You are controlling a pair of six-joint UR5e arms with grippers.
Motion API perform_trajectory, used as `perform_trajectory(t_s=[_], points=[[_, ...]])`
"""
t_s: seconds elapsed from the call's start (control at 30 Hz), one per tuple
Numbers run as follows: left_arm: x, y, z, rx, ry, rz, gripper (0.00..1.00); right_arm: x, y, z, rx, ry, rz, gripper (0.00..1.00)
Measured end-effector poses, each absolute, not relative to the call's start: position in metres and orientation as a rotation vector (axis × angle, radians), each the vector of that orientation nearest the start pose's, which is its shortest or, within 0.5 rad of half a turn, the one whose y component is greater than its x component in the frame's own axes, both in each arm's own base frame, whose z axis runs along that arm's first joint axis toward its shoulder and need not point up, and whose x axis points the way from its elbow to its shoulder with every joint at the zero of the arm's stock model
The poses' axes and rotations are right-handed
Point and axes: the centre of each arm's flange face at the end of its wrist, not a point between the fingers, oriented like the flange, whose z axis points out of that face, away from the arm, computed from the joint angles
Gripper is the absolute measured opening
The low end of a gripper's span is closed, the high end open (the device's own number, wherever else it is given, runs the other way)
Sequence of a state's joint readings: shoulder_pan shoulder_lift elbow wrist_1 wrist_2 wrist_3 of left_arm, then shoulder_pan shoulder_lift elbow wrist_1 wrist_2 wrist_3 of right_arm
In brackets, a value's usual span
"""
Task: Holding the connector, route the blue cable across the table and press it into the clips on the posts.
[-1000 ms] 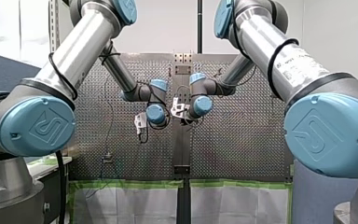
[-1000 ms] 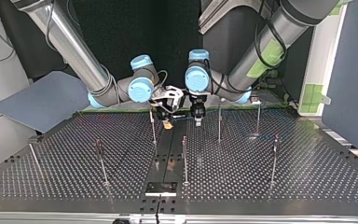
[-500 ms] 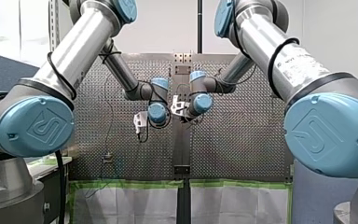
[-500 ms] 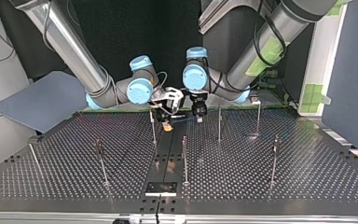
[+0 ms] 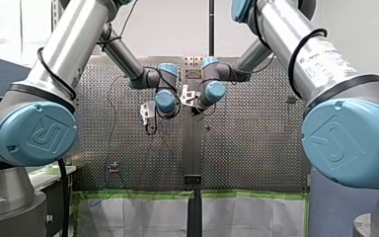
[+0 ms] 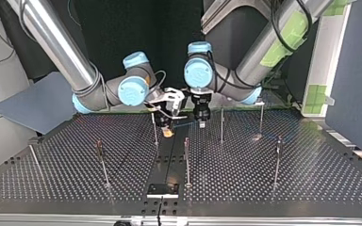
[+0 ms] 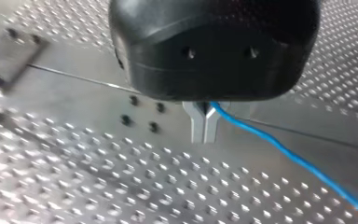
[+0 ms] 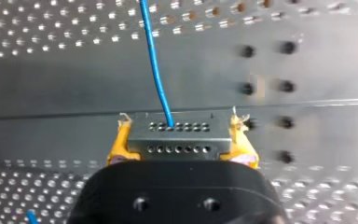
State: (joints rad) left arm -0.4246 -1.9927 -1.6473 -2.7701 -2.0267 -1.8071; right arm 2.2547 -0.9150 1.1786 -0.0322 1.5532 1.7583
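Note:
Yellow pads of my right gripper (image 8: 179, 140) are shut on a grey metal connector (image 8: 179, 130), and the blue cable (image 8: 154, 70) leaves its face and runs ahead over the table. In the top view my right gripper (image 6: 168, 133) hangs just above the plate near the back middle. Close beside it is my left gripper (image 6: 201, 124), with a short blue cable (image 6: 185, 124) span between them. In the left wrist view the metal fingers of my left gripper (image 7: 204, 134) are shut on the blue cable (image 7: 279, 147), which trails away over the perforated table (image 7: 98, 186).
Several thin posts with clips stand on the plate, such as one (image 6: 155, 128) beside my right gripper, one (image 6: 186, 160) nearer the camera and one (image 6: 222, 125) beside my left gripper. A small metal plate (image 6: 162, 189) sits at the near edge. A grey board (image 6: 37, 106) leans at the left.
My left gripper's fingers have closed on the blue cable. Both upper arms have lifted, and my right gripper has risen away from the plate with the connector.

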Motion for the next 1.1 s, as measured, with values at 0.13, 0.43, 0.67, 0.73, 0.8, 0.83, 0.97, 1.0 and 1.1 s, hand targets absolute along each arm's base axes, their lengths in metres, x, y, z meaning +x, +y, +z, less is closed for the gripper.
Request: perform_trajectory(t_s=[0.13,0.43,0.67,0.73,0.8,0.83,0.97,1.0,1.1], points=[[0.496,-0.324,0.270,-0.183,1.657,-0.119,0.00,0.551,-0.462,0.300,-2.442,1.429,-2.165,0.00],[0.474,-0.320,0.315,-0.179,1.613,-0.139,0.00,0.536,-0.441,0.329,-2.438,1.422,-2.174,0.00],[0.459,-0.318,0.354,-0.186,1.555,-0.169,0.00,0.528,-0.427,0.370,-2.396,1.390,-2.263,0.00],[0.456,-0.317,0.364,-0.190,1.539,-0.175,0.00,0.526,-0.423,0.383,-2.379,1.380,-2.293,0.00],[0.453,-0.315,0.374,-0.195,1.522,-0.182,0.00,0.523,-0.420,0.396,-2.362,1.371,-2.322,0.00],[0.451,-0.314,0.378,-0.198,1.515,-0.185,0.00,0.522,-0.418,0.401,-2.355,1.368,-2.334,0.00],[0.442,-0.309,0.400,-0.215,1.480,-0.193,0.00,0.515,-0.410,0.427,-2.320,1.349,-2.392,0.00],[0.441,-0.308,0.403,-0.217,1.473,-0.196,0.00,0.513,-0.408,0.434,-2.310,1.343,-2.410,0.00],[0.443,-0.308,0.407,-0.217,1.459,-0.206,0.00,0.507,-0.401,0.455,-2.281,1.327,-2.457,0.00]])
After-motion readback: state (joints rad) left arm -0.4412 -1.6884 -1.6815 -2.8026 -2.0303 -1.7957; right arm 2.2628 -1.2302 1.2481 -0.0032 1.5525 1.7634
